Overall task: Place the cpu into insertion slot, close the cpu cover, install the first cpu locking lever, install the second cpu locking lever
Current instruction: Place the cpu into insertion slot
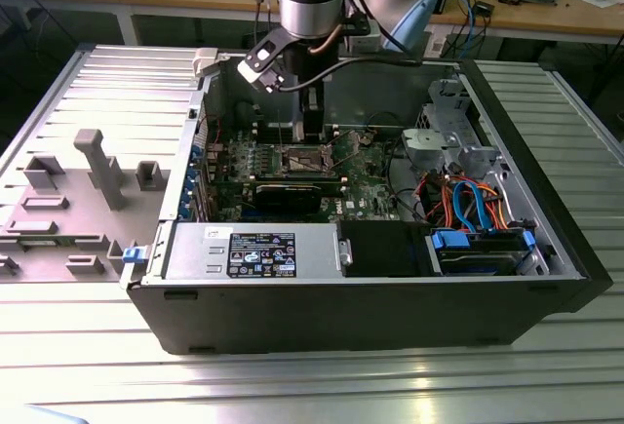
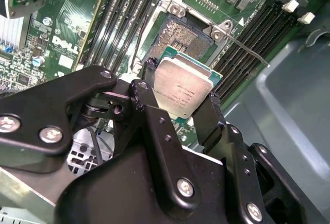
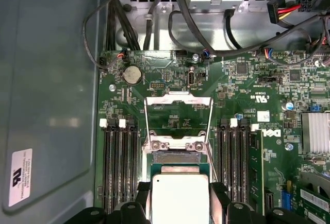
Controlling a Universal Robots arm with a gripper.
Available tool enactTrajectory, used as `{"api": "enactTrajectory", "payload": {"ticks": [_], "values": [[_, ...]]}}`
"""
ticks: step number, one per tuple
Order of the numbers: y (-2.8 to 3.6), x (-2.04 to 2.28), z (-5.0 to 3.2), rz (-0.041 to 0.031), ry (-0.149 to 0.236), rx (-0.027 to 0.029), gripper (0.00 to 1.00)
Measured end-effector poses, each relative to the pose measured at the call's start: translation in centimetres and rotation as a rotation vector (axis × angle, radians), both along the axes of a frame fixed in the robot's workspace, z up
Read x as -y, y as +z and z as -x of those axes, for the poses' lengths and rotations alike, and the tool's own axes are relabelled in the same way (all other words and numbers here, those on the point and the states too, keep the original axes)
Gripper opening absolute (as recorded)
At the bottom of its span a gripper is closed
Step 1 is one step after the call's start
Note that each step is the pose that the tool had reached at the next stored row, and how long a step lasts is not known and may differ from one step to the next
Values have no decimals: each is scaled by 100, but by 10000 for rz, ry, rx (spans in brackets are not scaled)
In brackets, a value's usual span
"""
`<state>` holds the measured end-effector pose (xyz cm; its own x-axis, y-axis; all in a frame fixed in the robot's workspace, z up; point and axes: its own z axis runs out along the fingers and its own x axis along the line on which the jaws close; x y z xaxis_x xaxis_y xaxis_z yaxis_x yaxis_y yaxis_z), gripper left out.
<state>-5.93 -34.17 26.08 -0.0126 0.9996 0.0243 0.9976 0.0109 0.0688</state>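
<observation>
My gripper (image 2: 179, 94) is shut on the cpu (image 2: 181, 86), a flat silver-grey square held by two opposite edges between black fingers (image 2: 149, 73). The cpu hangs just above the insertion slot (image 2: 181, 34), whose dark pin field is uncovered. In the first wrist view the cpu (image 3: 179, 199) overlaps the near edge of the insertion slot (image 3: 176, 157). The cpu cover (image 3: 178, 99) is swung open and lies back on the green board beyond the slot. A thin locking lever (image 2: 248, 50) sticks out free beside the slot. In the exterior view the gripper (image 1: 310, 134) reaches down inside the open computer case (image 1: 361, 302).
Memory slots (image 3: 119, 157) flank the socket on both sides. A black graphics card (image 1: 292, 194) lies in front of it, with a power supply (image 1: 255, 250) nearer still. Coloured cables (image 1: 470, 200) fill the exterior view's right. A grey fixture (image 1: 97, 166) stands outside the case.
</observation>
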Motion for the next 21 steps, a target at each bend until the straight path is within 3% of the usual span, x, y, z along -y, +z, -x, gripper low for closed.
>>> {"api": "enactTrajectory", "payload": {"ticks": [3, 19, 21], "values": [[-75, 0, 4, -4, 11, 0, 54], [-104, 0, 4, -4, 15, 0, 54], [-131, 0, 4, -4, 16, -1, 54]]}}
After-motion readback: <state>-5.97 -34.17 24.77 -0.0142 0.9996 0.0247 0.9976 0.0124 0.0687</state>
